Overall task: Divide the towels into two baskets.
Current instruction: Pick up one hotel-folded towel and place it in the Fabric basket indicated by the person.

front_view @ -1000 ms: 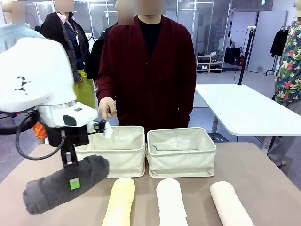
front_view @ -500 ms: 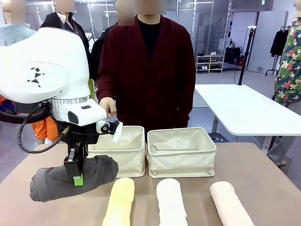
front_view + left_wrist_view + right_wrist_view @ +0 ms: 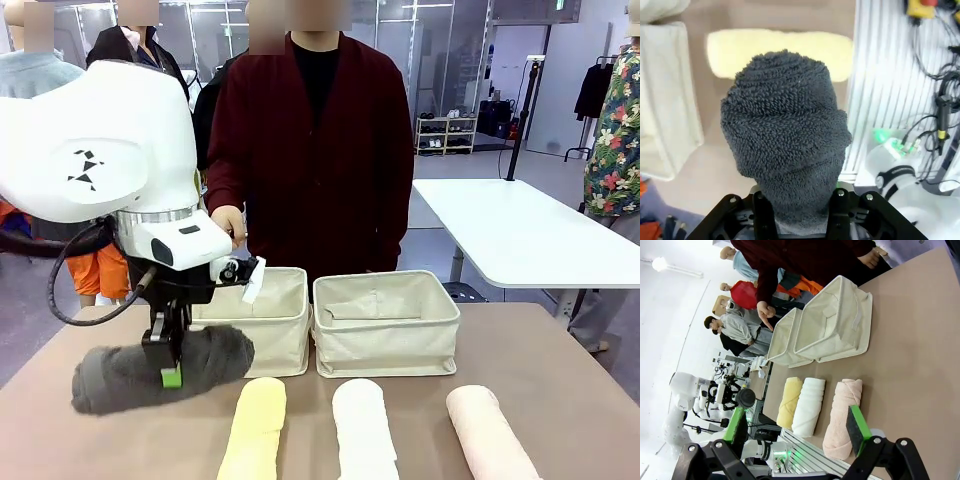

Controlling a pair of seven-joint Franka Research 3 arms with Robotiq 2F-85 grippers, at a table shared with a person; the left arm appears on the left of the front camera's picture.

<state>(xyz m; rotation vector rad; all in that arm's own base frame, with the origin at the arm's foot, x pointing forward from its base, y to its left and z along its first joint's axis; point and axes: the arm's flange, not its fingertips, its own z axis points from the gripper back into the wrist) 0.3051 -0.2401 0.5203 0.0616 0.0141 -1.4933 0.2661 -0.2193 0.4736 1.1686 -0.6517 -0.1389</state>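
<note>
A brown table (image 3: 560, 370) was seen from the robot's side, with a person in a dark red cardigan (image 3: 310, 150) standing at the far edge. The left gripper (image 3: 170, 370) pointed down at the front left of the table, its fingers pinching the dark grey rolled towel (image 3: 115, 378) across its middle. The towel hung roughly level, apparently clear of the tabletop, just in front of the left basket (image 3: 265, 335). In the left wrist view the grey roll rose end-on from between the black fingers.

Two cream canvas baskets stood side by side at mid-table, the right basket (image 3: 385, 340) just beside the left one. The insides that could be seen held no towel. The person's hand (image 3: 228, 225) hovered above the far side of the left basket.

Three rolled towels lay in a row along the near edge, apart from one another: the pale yellow towel (image 3: 253, 430), the white towel (image 3: 363, 430) and the pale pink towel (image 3: 490, 435).

The right gripper (image 3: 797, 427) had its green-padded fingers spread wide, holding nothing, looking over the table from the right of the pink towel.
</note>
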